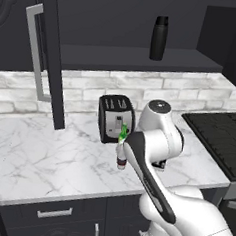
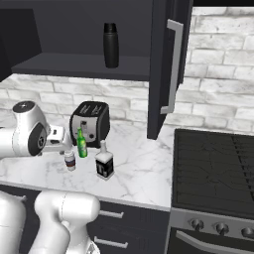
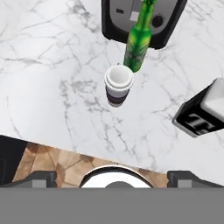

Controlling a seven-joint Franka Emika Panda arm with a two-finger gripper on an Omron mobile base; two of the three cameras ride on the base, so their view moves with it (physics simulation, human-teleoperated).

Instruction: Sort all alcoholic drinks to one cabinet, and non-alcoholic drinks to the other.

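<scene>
White paper cup point(image 3: 118, 84), one, stands on the marble counter point(image 1: 46, 159) just beside one green bottle point(image 3: 140, 40). One squat bottle point(image 2: 104, 162) is near; one black flask point(image 2: 110, 44) sits on the cabinet point(image 2: 79, 66) shelf. One toaster point(image 2: 90, 123) behind. The gripper point(image 3: 111, 177) hangs above, fingers spread wide, empty.

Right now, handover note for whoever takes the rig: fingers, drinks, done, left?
Gripper: fingers open, holding nothing, hanging above the coffee cup.
Black flask stands on the shelf of the open cabinet: done.
On the counter, in front of the toaster: coffee cup, beer bottle and squat bottle.
Left: cup goes up beside the flask; both bottles go to the other cabinet.
</scene>
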